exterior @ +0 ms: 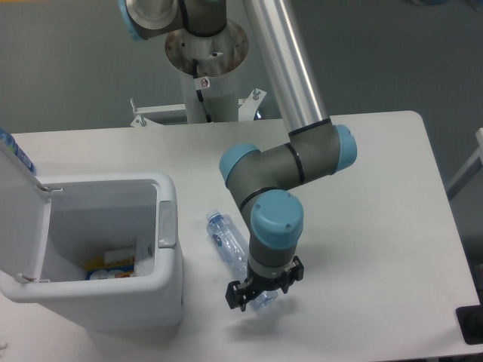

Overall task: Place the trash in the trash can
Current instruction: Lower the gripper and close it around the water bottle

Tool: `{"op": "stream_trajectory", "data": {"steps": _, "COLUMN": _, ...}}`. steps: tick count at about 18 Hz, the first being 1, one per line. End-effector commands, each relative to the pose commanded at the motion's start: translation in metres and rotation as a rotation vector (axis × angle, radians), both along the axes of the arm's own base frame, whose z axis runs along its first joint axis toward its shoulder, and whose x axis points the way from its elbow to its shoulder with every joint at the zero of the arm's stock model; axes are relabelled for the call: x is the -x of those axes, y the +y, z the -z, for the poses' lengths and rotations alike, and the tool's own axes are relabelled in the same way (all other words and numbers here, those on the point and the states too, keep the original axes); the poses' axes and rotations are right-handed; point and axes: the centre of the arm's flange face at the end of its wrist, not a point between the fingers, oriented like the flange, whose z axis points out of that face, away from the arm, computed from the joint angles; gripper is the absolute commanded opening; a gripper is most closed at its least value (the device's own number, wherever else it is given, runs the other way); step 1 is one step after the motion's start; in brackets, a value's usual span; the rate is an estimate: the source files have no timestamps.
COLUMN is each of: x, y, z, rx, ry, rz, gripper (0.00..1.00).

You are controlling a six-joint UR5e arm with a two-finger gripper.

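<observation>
The bottle (pixel 232 249), clear and blue-tinted, lies on its side on the white desk (pixel 377 196), its capped end pointing up and to the left of the gripper (pixel 255 292), its lower end under the gripper itself. The gripper hangs low over that end, its two dark fingers straddling the bottle's base; whether they are pressed on the plastic or only standing beside it I cannot tell from this view. A pale label wraps the bottle near its neck, but no writing on it can be read.

The trash can (pixel 167 249) stands to the left of the gripper, just beside the bottle, white with rounded corners, its flip lid (pixel 19 219) swung up and open on the far left side. Inside, at the bottom, lie some colourful packaging scraps (pixel 113 265) in orange, blue and white; their print is too small to read. The arm's (pixel 283 170) grey links with light blue joint caps bend above and behind the gripper.
</observation>
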Motion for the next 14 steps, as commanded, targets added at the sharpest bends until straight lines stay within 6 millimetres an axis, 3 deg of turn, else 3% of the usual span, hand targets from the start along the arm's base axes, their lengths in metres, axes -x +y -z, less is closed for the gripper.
{"op": "stream_trajectory", "data": {"steps": 12, "x": -0.002, "y": -0.001, "z": 0.025, "rx": 0.041, "ry": 0.031, "rz": -0.006, "gripper": 1.0}}
{"op": "stream_trajectory", "data": {"steps": 14, "x": -0.001, "y": -0.001, "z": 0.026, "rx": 0.043, "ry": 0.03, "rz": -0.012, "gripper": 0.96}}
